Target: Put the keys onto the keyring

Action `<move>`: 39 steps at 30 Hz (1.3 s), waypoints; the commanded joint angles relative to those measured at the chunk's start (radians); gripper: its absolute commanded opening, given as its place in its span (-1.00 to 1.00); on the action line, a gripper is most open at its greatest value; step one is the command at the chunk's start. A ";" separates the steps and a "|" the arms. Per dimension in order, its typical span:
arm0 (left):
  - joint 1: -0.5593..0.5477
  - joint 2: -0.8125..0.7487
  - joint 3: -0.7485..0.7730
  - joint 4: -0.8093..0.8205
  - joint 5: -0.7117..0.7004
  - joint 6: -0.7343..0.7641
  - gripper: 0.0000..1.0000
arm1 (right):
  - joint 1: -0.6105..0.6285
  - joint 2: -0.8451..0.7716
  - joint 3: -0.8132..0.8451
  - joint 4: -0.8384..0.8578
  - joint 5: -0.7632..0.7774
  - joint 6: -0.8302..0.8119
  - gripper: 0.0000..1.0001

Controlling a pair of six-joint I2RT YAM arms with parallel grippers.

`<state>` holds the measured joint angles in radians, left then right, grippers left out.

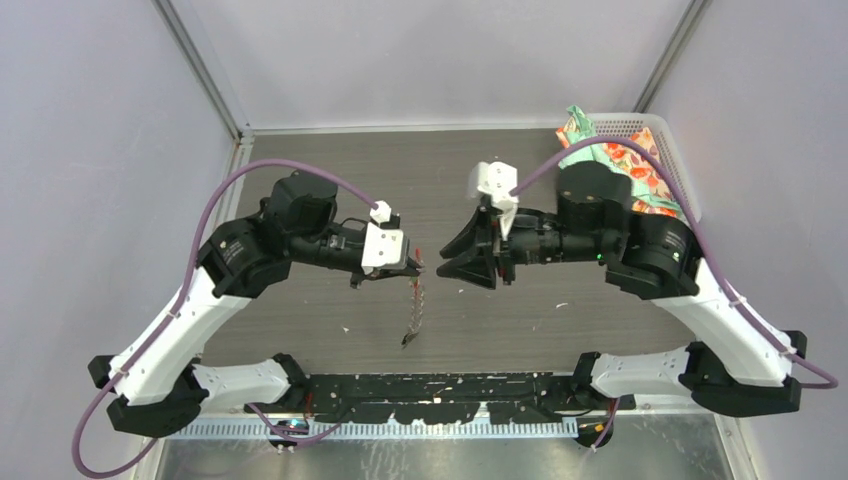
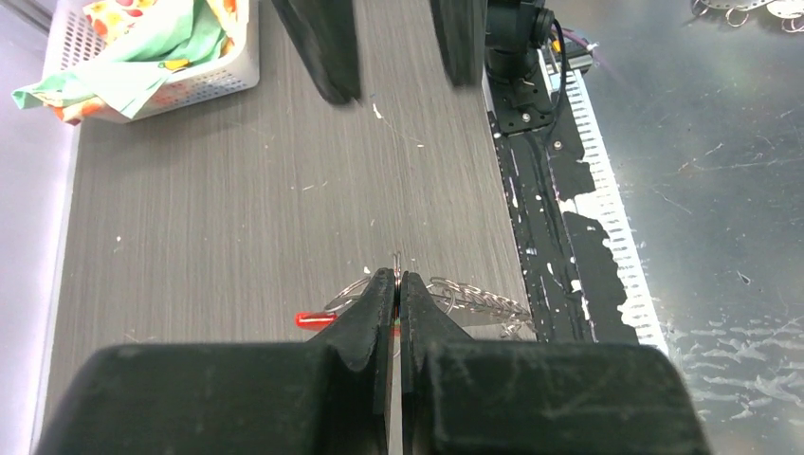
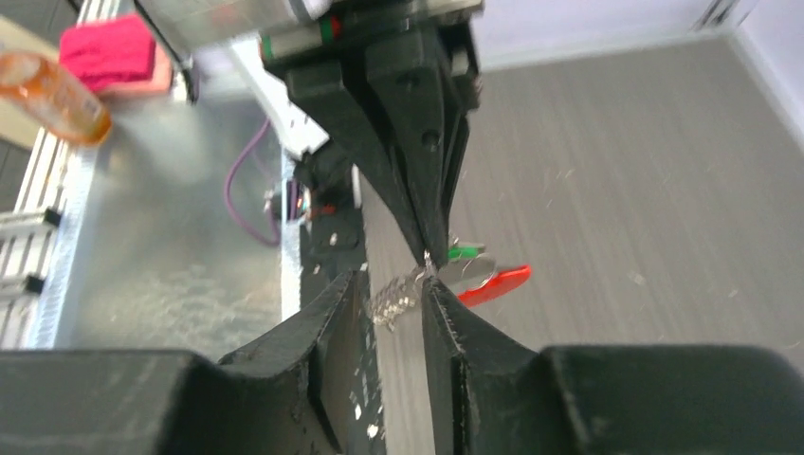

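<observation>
- The left jaws are pressed together, clamped at their tips on the wire loop of the keyring (image 2: 469, 298).
- Its red tab (image 2: 316, 319) sticks out to one side of those tips; its chain trails off the other side.
- A key with a green tag (image 3: 465, 252) hangs just beside the same tips.
- The right jaws stand apart, facing the left jaws, near them.
- The table (image 2: 237, 218) lies beneath both.
</observation>
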<state>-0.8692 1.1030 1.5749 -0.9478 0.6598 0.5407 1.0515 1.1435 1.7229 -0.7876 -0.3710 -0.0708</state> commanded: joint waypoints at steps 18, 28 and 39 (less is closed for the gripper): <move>0.001 -0.012 0.055 0.056 0.085 -0.037 -1.00 | -0.003 0.109 0.010 -0.067 -0.019 -0.038 -0.46; 0.001 -0.015 0.062 0.087 0.123 -0.079 -0.99 | -0.002 0.107 -0.035 0.006 -0.001 -0.043 -0.80; 0.001 -0.016 0.081 0.166 0.112 -0.138 -0.99 | -0.003 -0.072 -0.294 0.394 0.080 0.068 -0.99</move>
<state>-0.8574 1.1046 1.6009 -0.9245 0.7177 0.4255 1.0519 1.1419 1.5257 -0.6636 -0.3786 -0.0700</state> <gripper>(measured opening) 0.022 0.017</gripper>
